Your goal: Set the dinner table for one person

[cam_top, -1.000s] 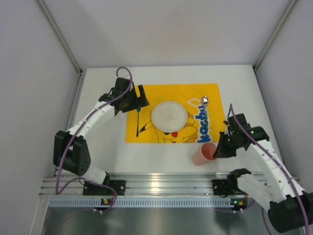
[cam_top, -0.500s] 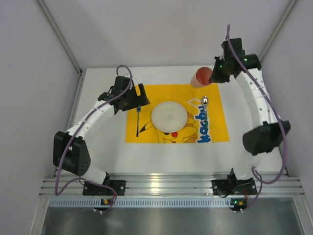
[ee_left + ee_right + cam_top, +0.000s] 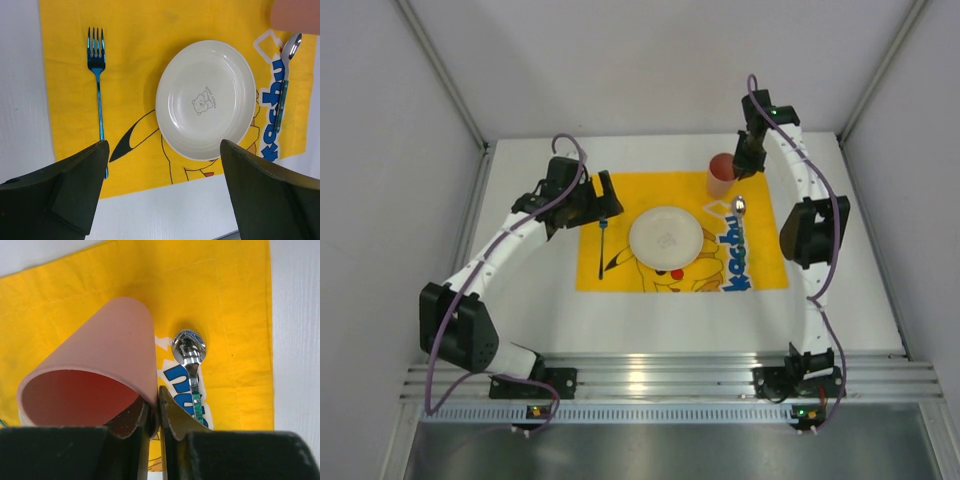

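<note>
The pink cup (image 3: pixel 100 365) is being gripped by its rim wall between the closed fingers of the right gripper (image 3: pixel 155 407). This is at the upper right of the yellow mat (image 3: pixel 620 275) on the white dinner table (image 3: pixel 530 290), just beside the spoon (image 3: pixel 739 205). The left gripper (image 3: pixel 163 145) is being held wide open at the mat's upper left, near the fork (image 3: pixel 97 90) and plate (image 3: pixel 206 99).

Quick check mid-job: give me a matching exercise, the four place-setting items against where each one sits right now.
1 fork
2 plate
3 spoon
4 cup

A pinched by its wall in the right claw
B middle of the yellow mat
C on the mat, left of the plate
D on the mat, right of the plate

Pairs: 1-C, 2-B, 3-D, 4-A
</note>
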Available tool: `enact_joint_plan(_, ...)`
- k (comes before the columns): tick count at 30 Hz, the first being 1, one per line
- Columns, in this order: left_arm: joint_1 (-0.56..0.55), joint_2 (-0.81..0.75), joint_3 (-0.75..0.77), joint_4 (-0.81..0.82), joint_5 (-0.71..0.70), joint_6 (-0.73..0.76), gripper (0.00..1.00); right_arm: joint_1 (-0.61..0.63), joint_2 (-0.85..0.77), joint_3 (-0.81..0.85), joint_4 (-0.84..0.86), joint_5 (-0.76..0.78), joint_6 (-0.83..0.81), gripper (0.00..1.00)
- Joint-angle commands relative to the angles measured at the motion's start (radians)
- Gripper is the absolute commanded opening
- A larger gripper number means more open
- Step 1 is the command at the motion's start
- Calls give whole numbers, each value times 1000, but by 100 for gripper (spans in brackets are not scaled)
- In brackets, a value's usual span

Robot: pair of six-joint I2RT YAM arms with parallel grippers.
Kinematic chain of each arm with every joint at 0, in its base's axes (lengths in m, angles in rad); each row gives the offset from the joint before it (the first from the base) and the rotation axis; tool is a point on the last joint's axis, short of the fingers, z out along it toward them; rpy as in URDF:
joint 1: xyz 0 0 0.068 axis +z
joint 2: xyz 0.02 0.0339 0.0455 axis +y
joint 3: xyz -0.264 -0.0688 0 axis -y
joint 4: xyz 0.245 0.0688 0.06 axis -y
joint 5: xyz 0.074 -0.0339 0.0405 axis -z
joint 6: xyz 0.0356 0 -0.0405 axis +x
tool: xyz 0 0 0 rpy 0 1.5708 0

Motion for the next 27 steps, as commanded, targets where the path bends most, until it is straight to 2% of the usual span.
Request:
enact_joint_plan(1,-2,-43,-21,4,-17,2,98,-5,-21,56,-21,16,26,11)
enact_joint_plan(2,-2,-40,-23,7,-16,1,98,-6,-19,56,-19,16,26,18)
enact_joint_plan(3,-2,-35,-23,9,-13,-1,98,-6,-16,57,-15,13,24,31)
enact_joint_plan(6,-2,-20,-11,12,-8,-1,98,-6,-8,64,-7,-1,22,43)
enact_joint_plan(10,-2,-4,14,9,-11,5,98,-6,-1,79,-2,-7,24,50)
enact_joint_plan(11,-2,0,20,4,-14,7,98,-6,-4,97,-4,-7,24,56)
enact_joint_plan(13,-2,2,35,1,-28,16,98,-6,-17,131,23,-36,15,60)
enact_joint_plan(15,0,5,51,-14,-43,31,98,-9,-79,139,74,-82,1,65)
enact_joint_plan(18,12,11,81,-38,-62,56,99,-9,-226,117,201,-116,-28,66)
enact_joint_plan(20,27,17,98,-54,-97,73,99,-6,-379,21,334,-128,-69,68)
enact_joint_plan(24,47,20,118,-83,-213,126,99,-28,-550,-120,386,-261,-89,75)
enact_joint_plan(25,53,3,106,-71,-240,131,99,-31,-591,-260,410,-310,-100,76)
enact_joint_plan(27,58,-36,-7,5,-336,172,99,-29,-721,-419,482,-382,-114,82)
